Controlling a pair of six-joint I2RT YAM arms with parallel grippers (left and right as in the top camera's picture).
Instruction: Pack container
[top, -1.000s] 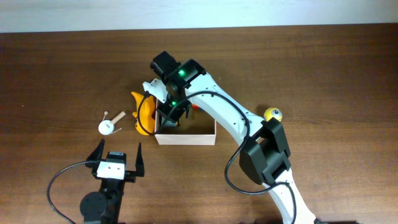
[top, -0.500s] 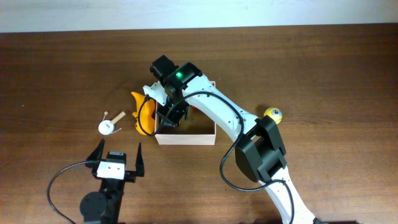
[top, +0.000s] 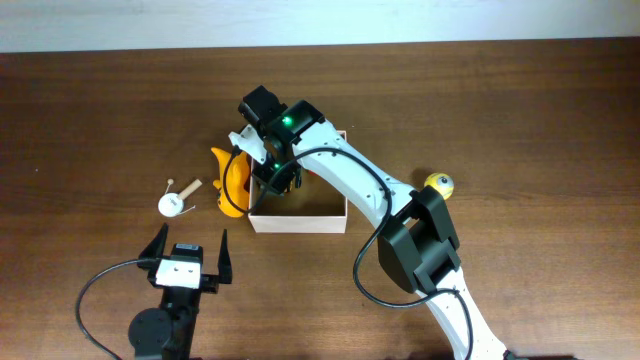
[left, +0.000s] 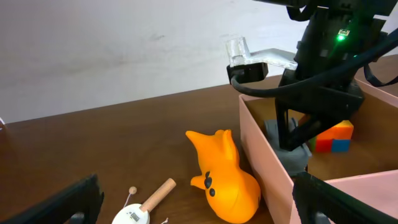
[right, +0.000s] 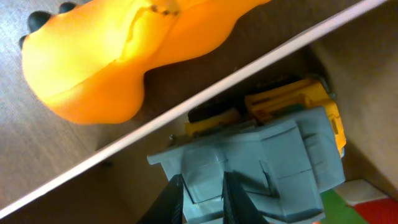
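Dark brown wood-grain worktop (top: 520, 100) fills the view; a plain pale wall (top: 320, 20) runs along twelve o'clock.

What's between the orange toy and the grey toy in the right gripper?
Just the white side wall of the container: the orange toy lies outside it, the grey toy inside, held by the right gripper. Clearest in the right wrist view.

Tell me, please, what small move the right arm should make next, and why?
Probably open the right gripper and let go. Its fingers pinch the grey toy, which is inside the container, low behind the wall in the left wrist view, beside a coloured block. Whether the toy touches the floor is unclear, so easing down slightly first may be safer.
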